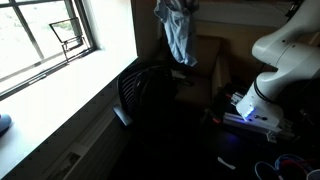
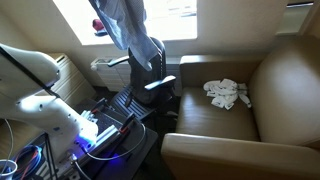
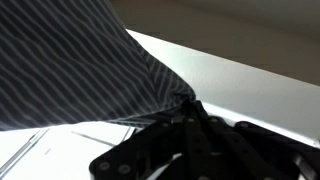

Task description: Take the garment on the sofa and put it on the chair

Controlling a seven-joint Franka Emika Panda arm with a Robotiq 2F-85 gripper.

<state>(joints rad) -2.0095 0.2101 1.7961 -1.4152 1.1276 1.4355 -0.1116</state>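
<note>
The claw (image 3: 188, 104) is shut tight on the striped shirt (image 3: 70, 60) and pinches a bunch of it. The shirt hangs high in the air, off the sofa (image 2: 275, 90) and above the black chair (image 2: 150, 72). Both exterior views show it dangling there. So the carry step looks nearly done. Next, I think the claw must go down until the shirt rests on the chair, then open. A white cloth (image 2: 228, 93) lies on the sofa seat.
</note>
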